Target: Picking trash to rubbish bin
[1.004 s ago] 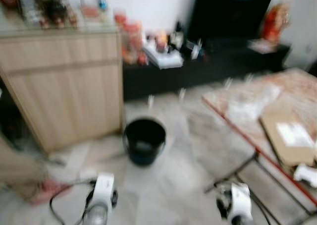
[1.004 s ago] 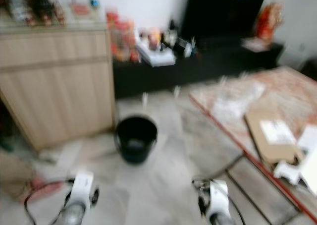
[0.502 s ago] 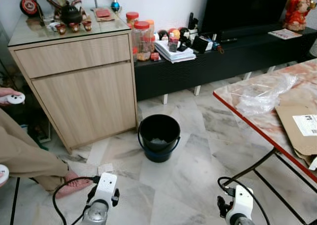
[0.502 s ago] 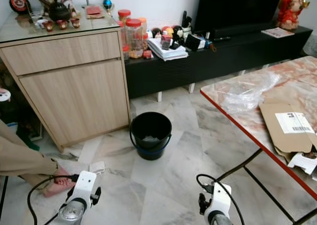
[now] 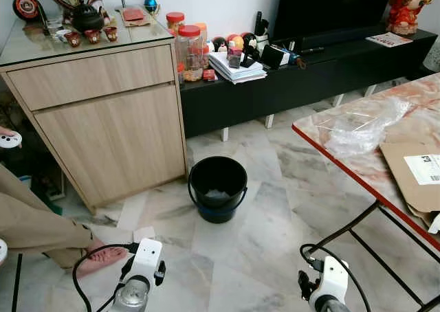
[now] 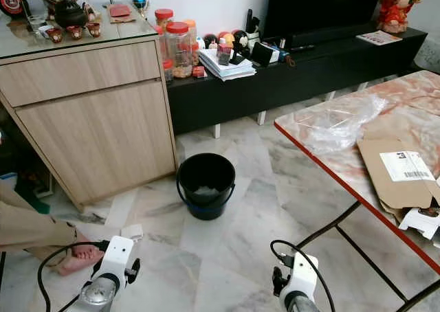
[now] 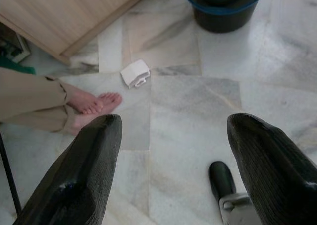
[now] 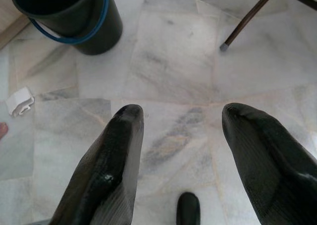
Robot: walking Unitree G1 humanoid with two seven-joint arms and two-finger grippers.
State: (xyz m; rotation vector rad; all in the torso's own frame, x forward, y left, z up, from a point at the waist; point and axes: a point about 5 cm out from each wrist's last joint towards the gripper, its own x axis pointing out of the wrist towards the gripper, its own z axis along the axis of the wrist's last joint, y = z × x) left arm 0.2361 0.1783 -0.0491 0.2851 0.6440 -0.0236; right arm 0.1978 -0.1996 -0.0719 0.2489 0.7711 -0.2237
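Standing on the grey-veined marble floor, one round black plastic bucket with a blue wire handle sits just in front of the corner of a light wood-grain cabinet; something pale lies at its bottom, too small to identify. One small crumpled white piece of trash lies flat on the floor, apart from the bucket and near a person's bare foot, which extends from a tan trouser leg.

Both arms hang low over the floor. The left gripper has its two ribbed black fingers spread wide and released, holding nothing; the white trash lies ahead of them, well clear of both tips and nearer the finger on the foot's side. The right gripper likewise has two glossy black fingers parted and empty, with the bucket ahead of it and the trash off to one side, well apart.

On the robot's right, a red-edged marble-patterned tabletop on thin black metal legs carries one crinkled clear plastic bag and one flat brown cardboard sheet bearing a white label. A low black TV bench along the wall holds jars, stacked papers and small items.
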